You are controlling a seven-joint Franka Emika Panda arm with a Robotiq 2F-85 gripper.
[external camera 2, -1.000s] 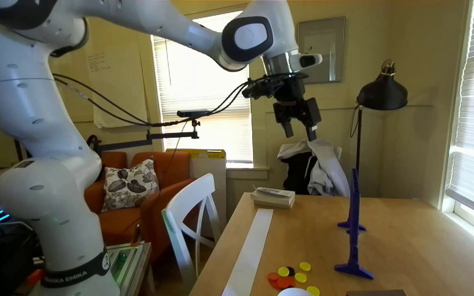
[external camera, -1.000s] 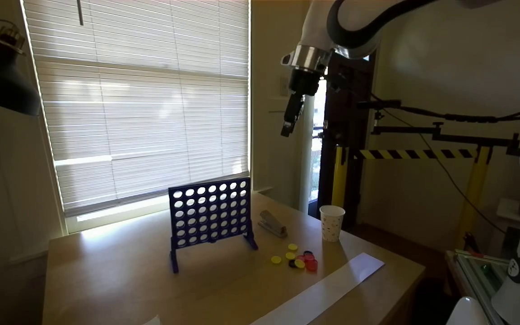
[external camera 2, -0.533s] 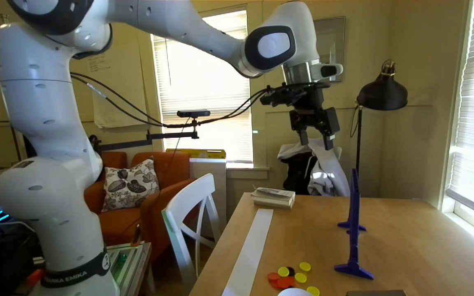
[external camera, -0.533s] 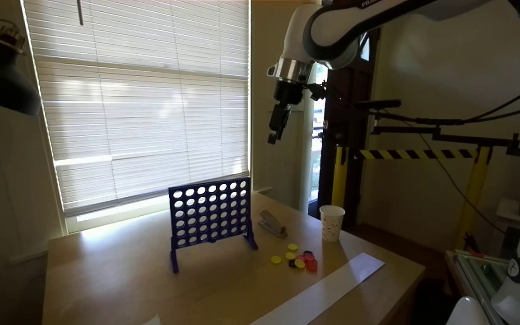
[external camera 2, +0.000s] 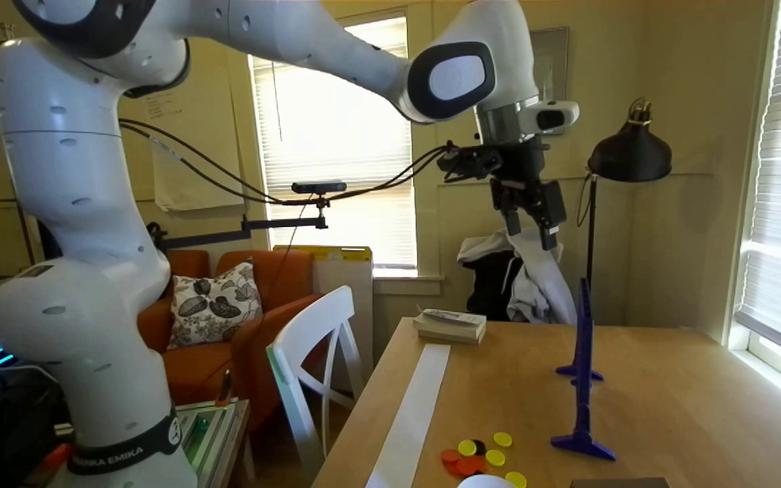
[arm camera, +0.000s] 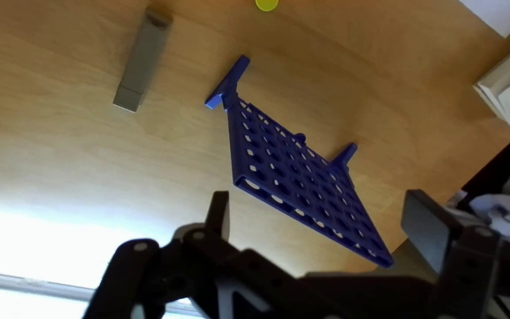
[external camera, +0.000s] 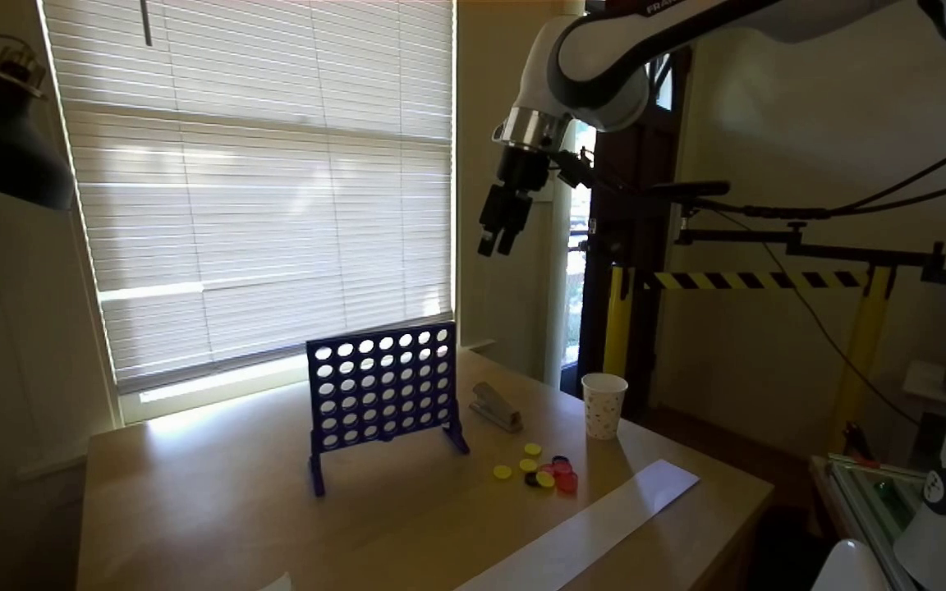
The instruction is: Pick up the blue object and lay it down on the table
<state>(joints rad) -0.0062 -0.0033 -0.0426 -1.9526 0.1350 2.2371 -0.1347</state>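
Arm (external camera 2: pixel 323 44) arched, end effector (external camera 2: pixel 531 234) downward, fingers (arm camera: pixel 425 230) parted, blue board (arm camera: pixel 301 181) below

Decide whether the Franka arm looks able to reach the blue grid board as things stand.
Probably yes: the open hand hangs higher than the upright blue grid board, with no obstacle visible between them.

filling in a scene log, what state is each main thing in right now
Gripper: open, empty, above the table
Blue grid board: upright on its feet
Cup: upright
Stapler: resting on the table
Game discs: loose, some overlapping
Paper strip: lying flat
Window blind: lowered
Lamp: cannot tell if lit
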